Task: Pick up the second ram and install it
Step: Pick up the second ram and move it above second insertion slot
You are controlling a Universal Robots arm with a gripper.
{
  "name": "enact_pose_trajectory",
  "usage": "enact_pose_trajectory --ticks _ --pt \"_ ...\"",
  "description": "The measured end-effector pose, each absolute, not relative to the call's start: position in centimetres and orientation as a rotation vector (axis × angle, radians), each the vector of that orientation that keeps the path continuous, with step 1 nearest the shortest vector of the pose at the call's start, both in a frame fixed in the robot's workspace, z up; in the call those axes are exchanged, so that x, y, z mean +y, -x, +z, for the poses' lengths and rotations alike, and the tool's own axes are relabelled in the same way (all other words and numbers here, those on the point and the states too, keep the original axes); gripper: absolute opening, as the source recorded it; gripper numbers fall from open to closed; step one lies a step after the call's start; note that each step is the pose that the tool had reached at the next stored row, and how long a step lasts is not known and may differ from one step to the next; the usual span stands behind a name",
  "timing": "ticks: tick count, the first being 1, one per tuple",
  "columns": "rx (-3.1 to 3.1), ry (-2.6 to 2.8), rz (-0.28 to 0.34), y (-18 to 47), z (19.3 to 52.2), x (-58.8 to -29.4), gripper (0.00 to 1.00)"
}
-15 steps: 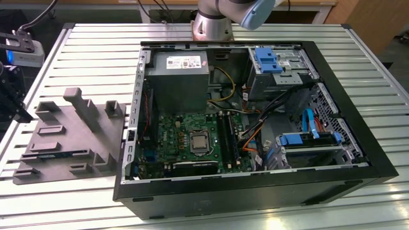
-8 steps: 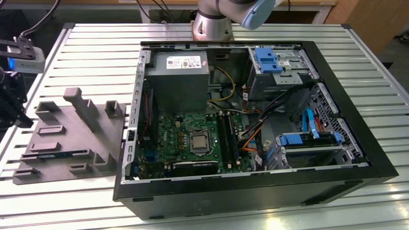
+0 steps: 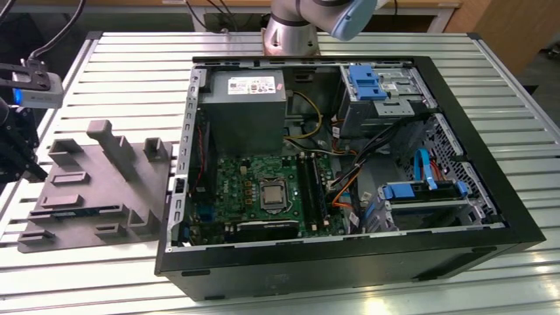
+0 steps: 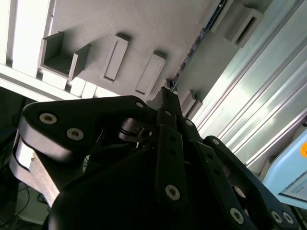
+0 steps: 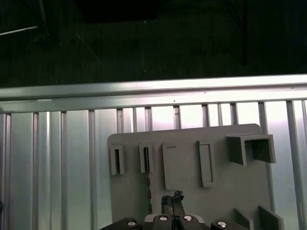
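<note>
The gripper (image 5: pixel 172 203) is above a holder tray (image 5: pixel 230 191) that lies flat on a slatted table (image 5: pixel 62 167). A memory stick (image 5: pixel 148 187) stands on edge in a tray slot just beside the fingers (image 5: pixel 166 207), not between them. Past the fingertips lie a row of further slots, then the tray's rim, then the table's edge. In the exterior view, an open computer case (image 3: pixel 350 262) lies on the table at the exterior view's right of the tray. Inside it, a power supply box (image 3: pixel 240 111) sits farther from the camera than the motherboard (image 3: pixel 254 177).
</note>
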State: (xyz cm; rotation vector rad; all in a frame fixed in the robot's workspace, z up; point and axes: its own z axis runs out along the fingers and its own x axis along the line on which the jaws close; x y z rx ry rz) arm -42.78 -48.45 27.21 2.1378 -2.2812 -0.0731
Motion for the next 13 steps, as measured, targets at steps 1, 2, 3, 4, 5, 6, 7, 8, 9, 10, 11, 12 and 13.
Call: enact_pose_trajectory --ticks 1,2,3,4,5,6,7,8,9,10,11,12,13 --pt "-2.281 -2.138 -0.073 42.8 27.1 -48.5 0.11" --pt "-2.281 -2.138 -0.073 42.8 27.0 -48.5 0.11" --pt "-2.281 -2.138 -0.073 42.8 27.0 -48.6 0.11" --pt "-2.281 -2.138 -0.073 42.7 26.9 -48.6 0.11" --pt "-2.281 -2.138 -0.073 42.7 26.8 -48.7 0.11" --pt "-2.281 -2.138 -0.073 42.7 26.7 -48.7 0.11" --pt "-2.281 -2.138 -0.073 42.6 26.6 -48.8 0.11" --pt "-2.281 -2.138 -0.073 42.6 26.6 -48.8 0.11" --pt "-2.281 -2.137 -0.073 42.5 26.5 -48.8 0.11" --pt "-2.281 -2.138 -0.073 42.5 26.4 -48.8 0.11" --pt "-2.281 -2.138 -0.073 42.4 26.2 -48.9 0.11" --pt "-2.281 -2.137 -0.073 42.3 26.1 -49.0 0.11" --pt "-2.281 -2.137 -0.073 42.3 26.0 -49.0 0.11"
